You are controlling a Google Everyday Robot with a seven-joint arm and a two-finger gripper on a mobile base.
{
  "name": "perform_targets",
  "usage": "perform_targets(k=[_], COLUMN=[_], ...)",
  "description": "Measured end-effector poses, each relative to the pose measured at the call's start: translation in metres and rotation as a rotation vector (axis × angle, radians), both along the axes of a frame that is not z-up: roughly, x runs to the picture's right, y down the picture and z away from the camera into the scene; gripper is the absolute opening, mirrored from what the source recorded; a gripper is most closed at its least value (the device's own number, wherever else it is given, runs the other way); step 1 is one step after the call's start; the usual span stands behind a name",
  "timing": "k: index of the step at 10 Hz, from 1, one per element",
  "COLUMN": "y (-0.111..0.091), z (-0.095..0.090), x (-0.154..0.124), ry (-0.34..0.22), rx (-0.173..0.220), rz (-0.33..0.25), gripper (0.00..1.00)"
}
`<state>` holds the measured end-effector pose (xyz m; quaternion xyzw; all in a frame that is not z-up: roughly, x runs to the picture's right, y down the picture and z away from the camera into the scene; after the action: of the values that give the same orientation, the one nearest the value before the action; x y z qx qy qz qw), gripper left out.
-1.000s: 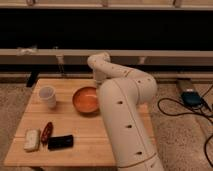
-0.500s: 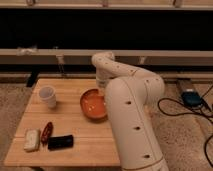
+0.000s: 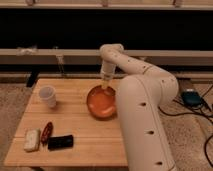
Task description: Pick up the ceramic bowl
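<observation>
Tilting ceramic bowl (image 3: pixel 101 102) hiding tool (image 3: pixel 108 92) tips

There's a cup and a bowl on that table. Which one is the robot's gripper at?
The gripper is at the far rim of the wide, shallow, glossy orange ceramic bowl, which looks tipped up. The small white cup stands apart, toward the table's left edge.

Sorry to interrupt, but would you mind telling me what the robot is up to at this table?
The robot's single arm reaches over the wooden table, with its pincer at the far rim of the orange ceramic bowl. The bowl appears tilted, as if being lifted. A white cup stands to the left; three small items lie near the front left corner.
</observation>
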<state>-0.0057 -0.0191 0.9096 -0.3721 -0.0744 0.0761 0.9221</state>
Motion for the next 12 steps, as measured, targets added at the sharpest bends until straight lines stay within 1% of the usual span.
perform_targets(k=[2,4,6,7,9,10,12], y=[-0.01,-0.016,-0.02,-0.021,-0.021,-0.02,-0.02], z=[-0.012,-0.021,-0.031,-0.033,-0.04,-0.041,-0.041], x=[-0.011,-0.022,-0.032,-0.035,-0.047,-0.049,-0.049], ry=[-0.051,-0.1,-0.147,-0.158,-0.208,-0.221,-0.224], rx=[0.011,0.007,0.006,0.006,0.004,0.003,0.003], rz=[-0.02,-0.046,-0.081,-0.09,-0.128,-0.135,-0.137], gripper=[0.06,0.06,0.06,0.06,0.06,0.06,0.06])
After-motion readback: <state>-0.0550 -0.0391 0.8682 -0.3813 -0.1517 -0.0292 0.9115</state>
